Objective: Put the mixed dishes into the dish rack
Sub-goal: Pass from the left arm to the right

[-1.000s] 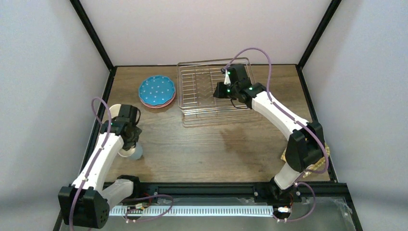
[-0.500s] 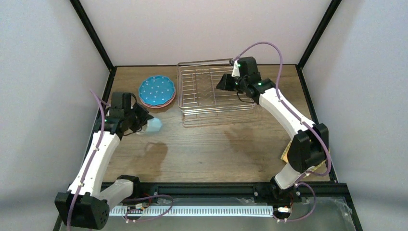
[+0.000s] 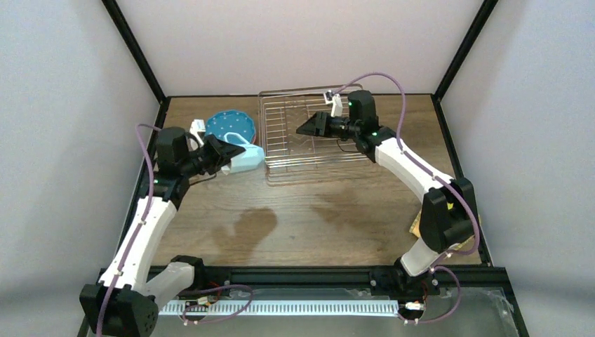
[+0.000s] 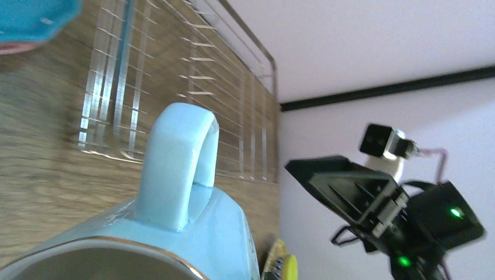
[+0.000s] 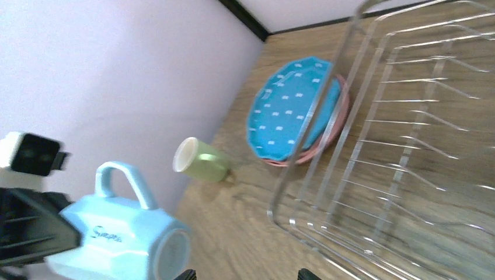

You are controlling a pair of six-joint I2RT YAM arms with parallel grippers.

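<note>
Glaze on the light blue mug (image 3: pixel 247 160) looks smooth and hard, so I judge it stiff, slippery and liable to chip against wire, though of modest weight for one arm. It hangs in the air on its side just off the near left corner of the dish rack (image 3: pixel 281 126), base toward the rack and handle uppermost. The left gripper (image 3: pixel 226 154) has its jaws drawn narrow on the mug at the mouth end, apparently pinching the wall at the rim. That thin-wall hold seems the sensible one, with the handle loop as the alternative. Over the rack's middle the right gripper (image 3: pixel 309 128) hovers with its jaws spread wide and nothing between them. Left of the rack, the blue dotted plate (image 3: pixel 231 125) lies on a pink plate (image 5: pixel 343 111). Farther left of the rack, a pale green mug (image 5: pixel 204 161) stands upright on the counter (image 3: pixel 316 217). Setting the blue mug down gently inside the rack is probably the step in hand.
</note>
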